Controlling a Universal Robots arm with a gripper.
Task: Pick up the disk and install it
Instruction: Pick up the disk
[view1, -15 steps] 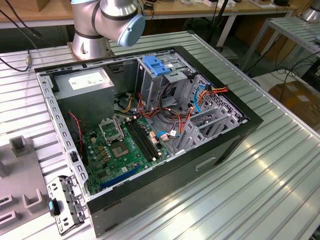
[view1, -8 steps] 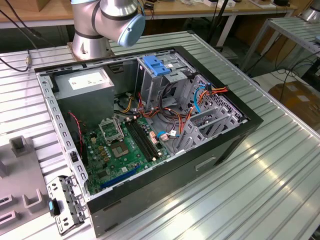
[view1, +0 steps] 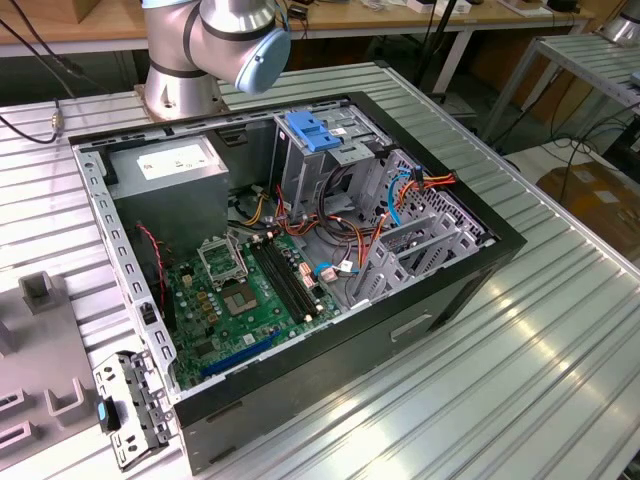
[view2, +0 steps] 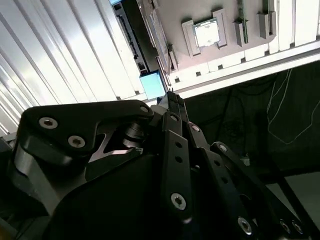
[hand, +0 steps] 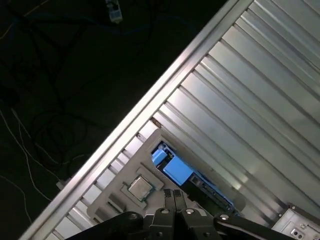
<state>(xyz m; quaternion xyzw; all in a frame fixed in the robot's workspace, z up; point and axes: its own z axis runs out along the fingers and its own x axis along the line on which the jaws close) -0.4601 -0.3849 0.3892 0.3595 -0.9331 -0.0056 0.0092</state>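
The gripper (hand: 172, 193) hangs high over the near left part of the table (view1: 500, 380) and looks straight down, its two slim fingers pressed together on nothing (the tips meet in both wrist views). Below it lies the disk (hand: 172, 169), untouched. It appears to stand on its edge with the blue bracket upward, probably so that fingers coming from above can close across its thin body.

The disk sits in the grey fixture tray (view1: 50, 330), outside the exterior view, far from where it must go. The case lies on its side with the open face up, which leaves the drive cage (view1: 315, 135) with the blue handle reachable from overhead.

By my count there is one disk, one tray, one processor chip (hand: 138, 187) seated in that tray, one case, one cage, and one grey power supply box (view1: 170, 165) in the case's far left corner.
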